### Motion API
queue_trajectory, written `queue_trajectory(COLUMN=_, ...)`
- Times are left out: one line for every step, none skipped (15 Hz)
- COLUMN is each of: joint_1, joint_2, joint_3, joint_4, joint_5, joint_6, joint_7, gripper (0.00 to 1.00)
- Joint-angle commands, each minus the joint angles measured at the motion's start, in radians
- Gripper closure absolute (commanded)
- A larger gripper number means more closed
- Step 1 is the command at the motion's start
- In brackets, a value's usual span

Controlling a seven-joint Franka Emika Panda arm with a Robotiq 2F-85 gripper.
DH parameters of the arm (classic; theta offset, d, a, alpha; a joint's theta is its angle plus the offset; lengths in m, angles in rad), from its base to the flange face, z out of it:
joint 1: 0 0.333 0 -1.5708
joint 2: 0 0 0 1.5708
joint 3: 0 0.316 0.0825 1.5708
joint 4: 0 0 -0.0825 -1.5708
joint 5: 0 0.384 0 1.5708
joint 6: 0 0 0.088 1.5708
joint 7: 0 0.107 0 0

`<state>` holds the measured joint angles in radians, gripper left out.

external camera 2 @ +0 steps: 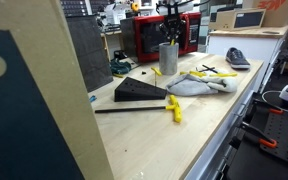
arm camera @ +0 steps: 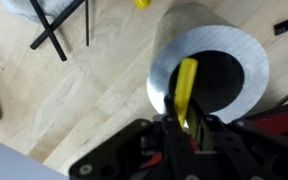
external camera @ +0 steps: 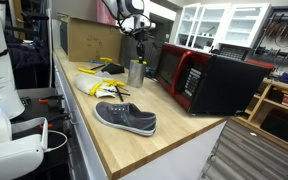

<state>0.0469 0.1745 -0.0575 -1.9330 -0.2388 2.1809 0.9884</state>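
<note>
Gripper (arm camera: 187, 128): jaws pinched shut on a yellow stick (arm camera: 186, 88) | Stick: right over the mouth of the metal cup (arm camera: 209, 40), seen in the wrist view | Cup: in an exterior view, on the wooden counter (external camera: 174, 130), just left of the red microwave (external camera: 189, 75) | Near end: grey shoe (external camera: 124, 118)

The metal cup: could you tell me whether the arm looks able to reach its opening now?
Probably yes: the pincer, shut on a yellow stick, hangs right above the metal cup, nothing between.
</note>
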Motion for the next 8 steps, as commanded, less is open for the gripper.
queue_trajectory(joint_1=-0.001, joint_2=0.003, joint_3=0.007, joint_4=0.01, joint_5=0.042, joint_6=-0.025, joint_7=-0.008, gripper=0.98)
queue_trajectory(joint_1=-0.002, joint_2=0.004, joint_3=0.007, joint_4=0.012, joint_5=0.046, joint_6=-0.027, joint_7=-0.011, gripper=0.96)
queue_trajectory(joint_1=-0.004, joint_2=0.002, joint_3=0.007, joint_4=0.013, joint_5=0.054, joint_6=-0.033, joint_7=-0.018, gripper=0.96)
queue_trajectory(joint_1=-0.007, joint_2=-0.005, joint_3=0.006, joint_4=0.011, joint_5=0.061, joint_6=-0.034, joint_7=-0.024, gripper=0.96)
queue_trajectory(joint_1=-0.01, joint_2=-0.012, joint_3=0.006, joint_4=0.01, joint_5=0.07, joint_6=-0.034, joint_7=-0.032, gripper=0.96)
queue_trajectory(joint_1=-0.013, joint_2=-0.021, joint_3=0.005, joint_4=0.011, joint_5=0.077, joint_6=-0.035, joint_7=-0.041, gripper=0.96)
queue_trajectory(joint_1=-0.016, joint_2=-0.031, joint_3=0.004, joint_4=0.012, joint_5=0.085, joint_6=-0.036, joint_7=-0.049, gripper=0.96)
queue_trajectory(joint_1=-0.019, joint_2=-0.038, joint_3=0.003, joint_4=0.014, joint_5=0.095, joint_6=-0.035, joint_7=-0.058, gripper=0.96)
